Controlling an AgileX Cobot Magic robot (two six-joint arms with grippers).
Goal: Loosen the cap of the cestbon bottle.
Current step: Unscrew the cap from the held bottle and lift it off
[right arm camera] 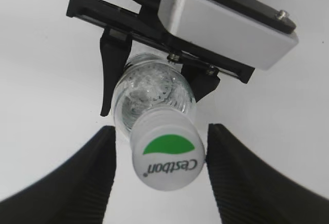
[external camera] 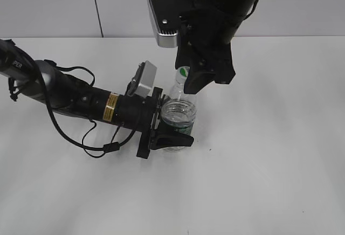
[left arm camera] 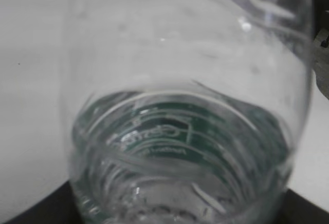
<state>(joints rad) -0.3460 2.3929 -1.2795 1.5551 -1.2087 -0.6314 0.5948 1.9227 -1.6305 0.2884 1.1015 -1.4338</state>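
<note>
Cestbon bottle (external camera: 178, 117) centre frame, clamped by left gripper (external camera: 171, 123). Right gripper (right arm camera: 159, 165) parted, straddling cap (right arm camera: 167, 154), small gaps both sides. Risk: off-centre closure slipping on cap, tilting bottle.

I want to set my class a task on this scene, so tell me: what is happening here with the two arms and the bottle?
The left gripper is clamped around the body of the cestbon bottle, holding it upright on the white table. The right gripper hangs over it from above, its fingers on either side of the cap, with a gap visible on both sides. The cap is on the bottle.
</note>
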